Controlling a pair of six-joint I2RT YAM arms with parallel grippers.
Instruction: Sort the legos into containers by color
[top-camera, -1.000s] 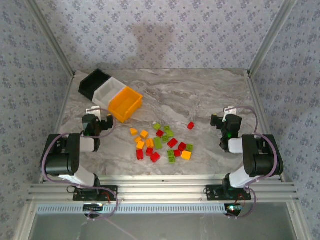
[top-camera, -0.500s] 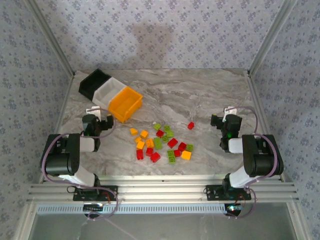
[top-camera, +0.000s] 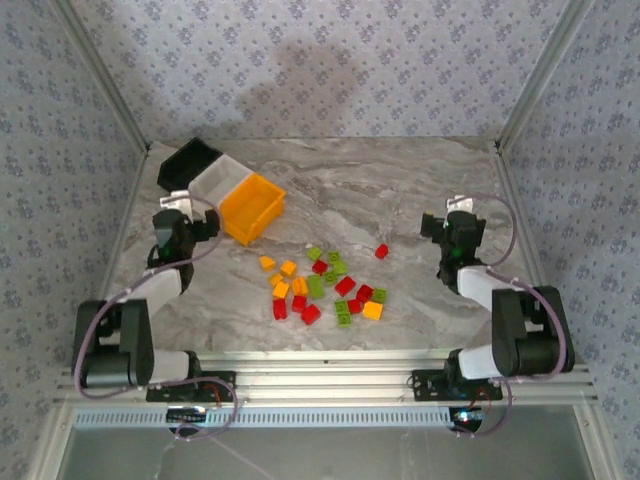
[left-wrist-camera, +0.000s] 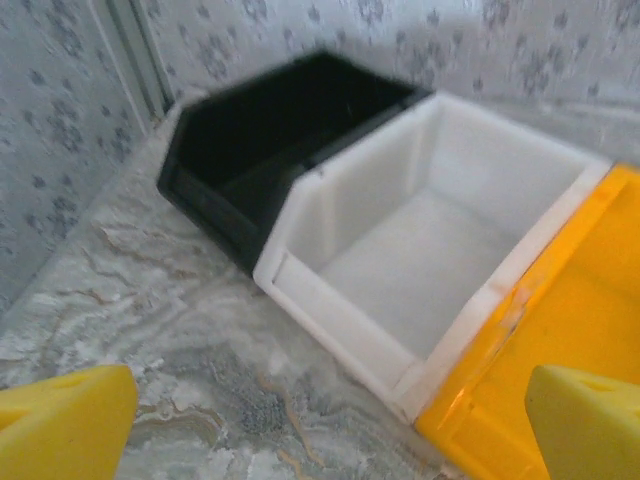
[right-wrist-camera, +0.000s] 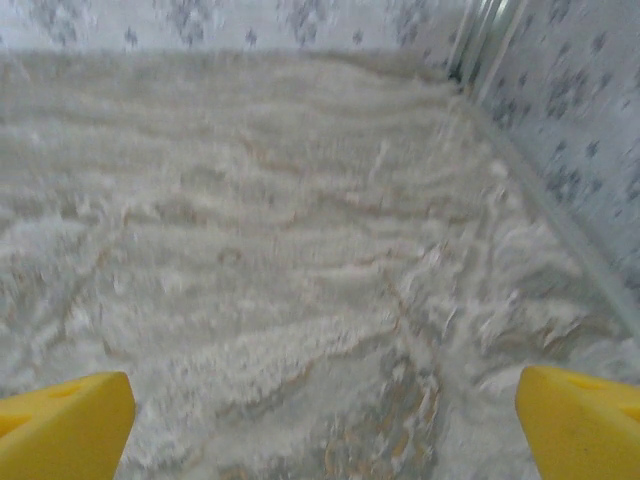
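While the legos (top-camera: 325, 285) lie loose in a scatter near six o'clock on the marble-patterned bench (top-camera: 400, 180), no brick sits in a bin as far as the views show, so this reads as the very start of the sort.

The left end effector (top-camera: 178, 210) hangs at nine o'clock, spread wide and holding nothing. It is nosed toward the row of containers at ten o'clock: black bin (top-camera: 183, 165), white bin (top-camera: 213, 183), orange bin (top-camera: 250, 208), side walls touching. The left wrist view looks into the white one: bare inside, smooth matt plastic, thick-rimmed, front wall lower than the sides.

The right end effector (top-camera: 450, 218) sits at three o'clock, likewise spread and empty, its yellow fingertips (right-wrist-camera: 60, 425) framing bare veined stone. One red brick (top-camera: 381, 251) lies apart at about two o'clock from the pile, nearest the right arm.

The next move is most likely to swing an arm over the bricks, choose one clear of its neighbours and lower the open fingers either side of it. The bricks are small, hard, glossy and studded, in red, orange-yellow and lime green. Several touch, so a clean pinch will need care.
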